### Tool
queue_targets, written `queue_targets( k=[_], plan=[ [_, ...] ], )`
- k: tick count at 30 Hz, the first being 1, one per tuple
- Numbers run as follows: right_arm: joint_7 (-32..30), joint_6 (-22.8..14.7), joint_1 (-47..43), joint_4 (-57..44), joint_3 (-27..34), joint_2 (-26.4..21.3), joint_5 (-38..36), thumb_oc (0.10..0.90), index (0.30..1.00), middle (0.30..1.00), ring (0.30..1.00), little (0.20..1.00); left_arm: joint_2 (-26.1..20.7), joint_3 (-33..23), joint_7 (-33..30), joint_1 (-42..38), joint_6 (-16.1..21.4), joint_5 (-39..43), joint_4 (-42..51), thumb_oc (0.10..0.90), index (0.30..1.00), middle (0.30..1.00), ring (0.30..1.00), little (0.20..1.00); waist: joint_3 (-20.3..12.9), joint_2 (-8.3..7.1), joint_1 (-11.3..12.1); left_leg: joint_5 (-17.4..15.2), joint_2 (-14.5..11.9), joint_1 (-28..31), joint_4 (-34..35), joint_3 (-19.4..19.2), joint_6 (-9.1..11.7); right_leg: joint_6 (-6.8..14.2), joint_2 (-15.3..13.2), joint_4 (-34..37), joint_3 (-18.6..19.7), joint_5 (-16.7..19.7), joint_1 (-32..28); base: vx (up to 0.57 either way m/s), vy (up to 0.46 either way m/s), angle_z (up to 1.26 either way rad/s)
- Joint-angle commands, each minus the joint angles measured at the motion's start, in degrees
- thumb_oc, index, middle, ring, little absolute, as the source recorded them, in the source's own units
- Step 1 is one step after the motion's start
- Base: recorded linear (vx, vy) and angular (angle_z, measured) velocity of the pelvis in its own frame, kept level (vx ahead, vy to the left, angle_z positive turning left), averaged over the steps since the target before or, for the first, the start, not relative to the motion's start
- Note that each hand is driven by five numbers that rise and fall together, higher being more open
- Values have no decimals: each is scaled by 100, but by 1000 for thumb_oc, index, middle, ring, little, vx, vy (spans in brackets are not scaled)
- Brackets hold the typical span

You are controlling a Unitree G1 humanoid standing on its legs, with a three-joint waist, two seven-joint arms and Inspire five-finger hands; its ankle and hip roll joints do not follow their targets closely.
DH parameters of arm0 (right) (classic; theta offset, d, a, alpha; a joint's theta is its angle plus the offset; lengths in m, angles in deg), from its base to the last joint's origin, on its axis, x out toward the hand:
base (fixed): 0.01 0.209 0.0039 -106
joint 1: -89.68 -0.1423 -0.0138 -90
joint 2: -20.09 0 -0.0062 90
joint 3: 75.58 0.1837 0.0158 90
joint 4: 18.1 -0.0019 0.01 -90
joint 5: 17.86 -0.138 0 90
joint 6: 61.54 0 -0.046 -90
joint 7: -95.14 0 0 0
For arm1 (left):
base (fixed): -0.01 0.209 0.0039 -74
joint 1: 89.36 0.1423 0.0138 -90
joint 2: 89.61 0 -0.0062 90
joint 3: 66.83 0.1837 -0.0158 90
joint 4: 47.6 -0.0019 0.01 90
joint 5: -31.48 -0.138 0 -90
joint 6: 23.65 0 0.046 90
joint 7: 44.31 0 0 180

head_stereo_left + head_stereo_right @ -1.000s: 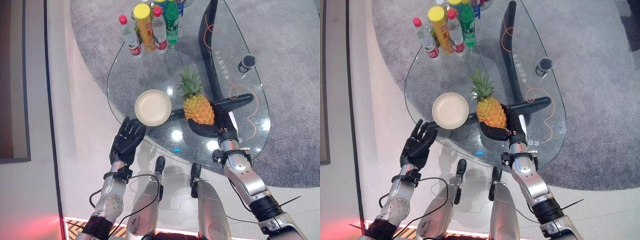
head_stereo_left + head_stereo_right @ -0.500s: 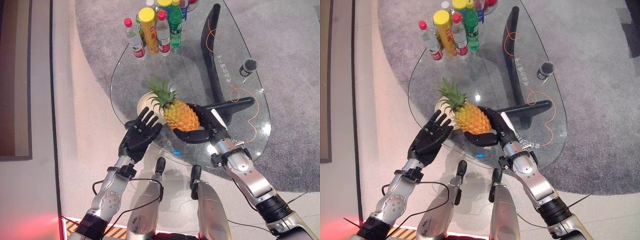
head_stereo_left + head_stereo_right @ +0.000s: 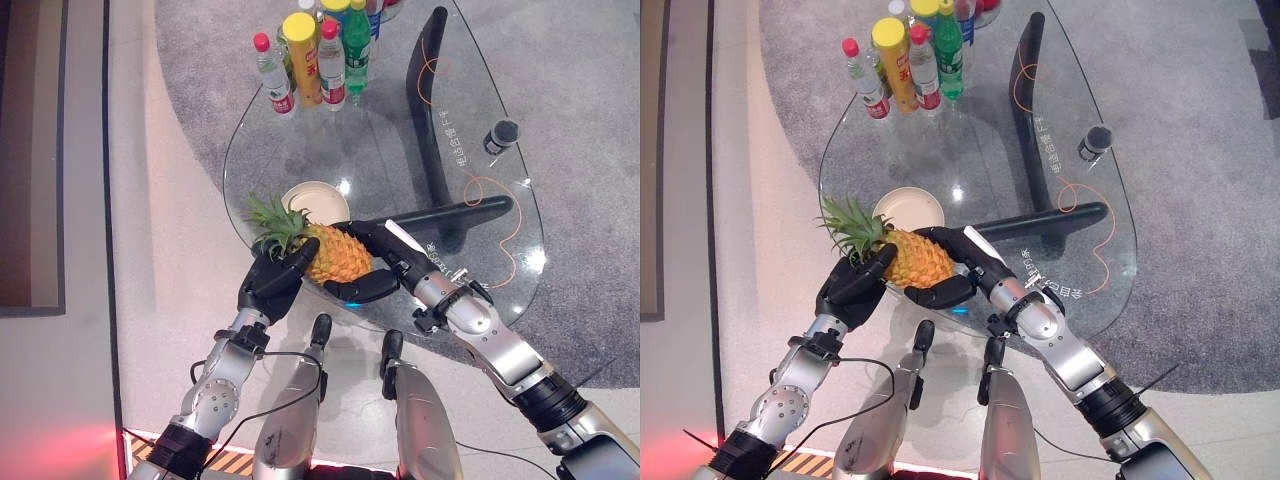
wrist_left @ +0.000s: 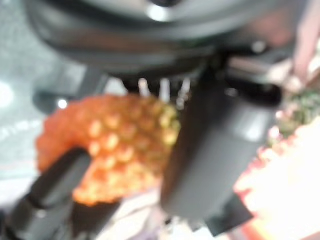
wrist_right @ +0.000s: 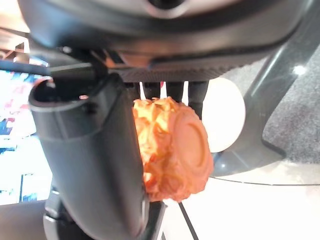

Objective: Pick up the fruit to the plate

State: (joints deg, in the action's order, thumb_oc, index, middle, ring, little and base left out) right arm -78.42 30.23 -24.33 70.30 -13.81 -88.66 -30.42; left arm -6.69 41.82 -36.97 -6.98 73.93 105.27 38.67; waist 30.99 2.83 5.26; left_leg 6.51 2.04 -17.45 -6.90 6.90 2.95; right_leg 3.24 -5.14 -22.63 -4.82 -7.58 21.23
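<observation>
The pineapple lies on its side in the air over the glass table's near rim, just on my side of the plate, with its green crown pointing left. My right hand grips its body, fingers over the top and thumb underneath; the same pineapple sits against that thumb in the right wrist view. My left hand is open round the crown end, and the left wrist view has the pineapple between its fingers and thumb. The cream plate sits bare on the glass.
Several bottles stand at the far end of the glass table. A small dark cup and a thin orange cord are on the right side. The table's black leg runs under the glass.
My right hand lifted the pineapple, tipped it on its side and carried it left and toward me. My left hand rose from the table edge and came up against its crown end.
</observation>
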Motion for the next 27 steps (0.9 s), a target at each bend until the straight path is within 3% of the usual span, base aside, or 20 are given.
queue_targets(
  k=[1,7,10,18,19,21,27],
  plan=[
    [1209,-510,-742,-1310,-651,132,73,100,300,300,300,200,126,-11,837,-487,176,420,1337,800,900,900,900,900,-120,-222,-13,-892,555,-2,-998,-368,-223,32,342,985,62,539,-666,0,0,0],
    [1857,-333,-768,-1264,-962,21,77,100,300,300,300,200,167,-72,830,-527,528,471,1514,800,900,900,900,900,-120,-234,42,-893,574,20,-1001,-315,-194,33,344,969,64,515,-700,13,-6,6],
    [1779,-287,-777,-1254,-1026,11,11,100,300,300,300,200,181,-95,759,-553,660,549,1543,800,900,900,900,900,-120,-244,57,-894,584,32,-1006,-291,-184,40,343,963,64,507,-714,23,-9,10],
    [1498,-386,-694,-969,-876,211,58,100,300,300,300,200,484,-378,741,-518,1503,808,1516,800,900,900,900,900,-120,-305,126,-927,616,89,-999,-198,-186,51,366,936,85,465,-752,12,-5,1],
    [1474,-398,-678,-934,-855,250,76,100,300,300,300,200,548,-412,800,-503,1569,824,1505,685,801,801,801,785,-120,-314,139,-928,621,90,-996,-182,-187,50,370,936,87,465,-751,0,0,0],
    [1396,-376,-661,-889,-848,350,117,100,300,300,300,200,660,-465,901,-496,1736,883,1502,100,300,300,300,200,-120,-333,166,-936,625,101,-988,-157,-185,49,373,925,81,458,-749,0,0,0],
    [1255,-358,-674,-766,-851,516,151,100,300,300,300,200,807,-549,1038,-546,2116,1081,1497,100,300,300,300,200,-120,-360,217,-955,627,105,-990,-113,-177,54,355,905,46,456,-737,0,0,0]
  ],
)
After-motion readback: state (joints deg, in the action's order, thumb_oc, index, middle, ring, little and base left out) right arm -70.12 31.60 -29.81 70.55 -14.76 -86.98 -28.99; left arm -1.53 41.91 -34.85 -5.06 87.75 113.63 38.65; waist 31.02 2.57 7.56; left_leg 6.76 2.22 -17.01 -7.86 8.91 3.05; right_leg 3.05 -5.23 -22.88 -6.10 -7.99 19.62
